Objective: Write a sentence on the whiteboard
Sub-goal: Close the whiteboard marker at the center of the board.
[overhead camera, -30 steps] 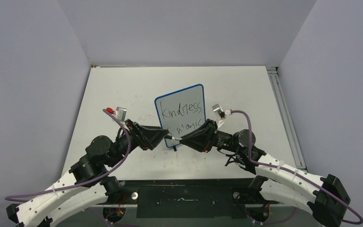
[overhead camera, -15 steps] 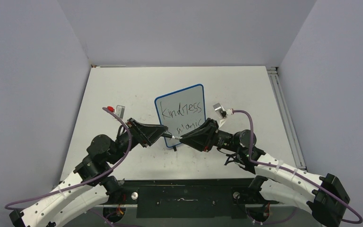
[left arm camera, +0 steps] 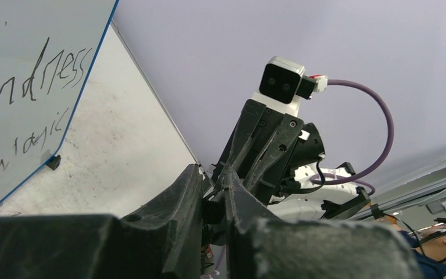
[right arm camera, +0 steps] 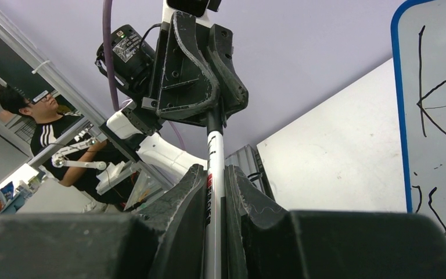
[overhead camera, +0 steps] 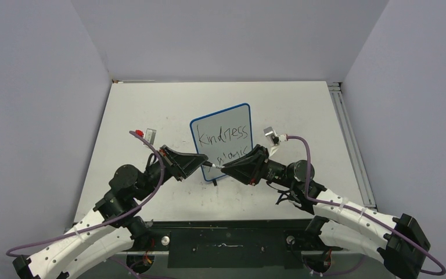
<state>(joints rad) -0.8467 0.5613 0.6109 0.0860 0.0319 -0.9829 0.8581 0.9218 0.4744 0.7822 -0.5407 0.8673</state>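
The whiteboard (overhead camera: pixel 220 129) stands upright mid-table, blue-framed. The sentence (overhead camera: pixel 226 135) reads "Kindness" on top, with "is magic" below partly behind the grippers. Both grippers meet just in front of its lower edge. My right gripper (overhead camera: pixel 223 170) is shut on the white barrel of a marker (right arm camera: pixel 215 157). My left gripper (overhead camera: pixel 204 164) faces it, jaws closed onto the marker's black cap end (left arm camera: pixel 213 210). In the left wrist view the whiteboard (left arm camera: pixel 23 110) is at the left, and in the right wrist view the whiteboard (right arm camera: pixel 435 116) is at the right.
The white table (overhead camera: pixel 145 116) is walled on three sides. A metal rail (overhead camera: pixel 348 139) runs along its right edge. The board's black foot (left arm camera: pixel 52 161) rests on the table. A person (right arm camera: pixel 40 128) is in the background of the right wrist view.
My left gripper's jaws have closed in onto the marker's black end, and the left arm has shifted slightly. The right gripper has kept its hold and its place.
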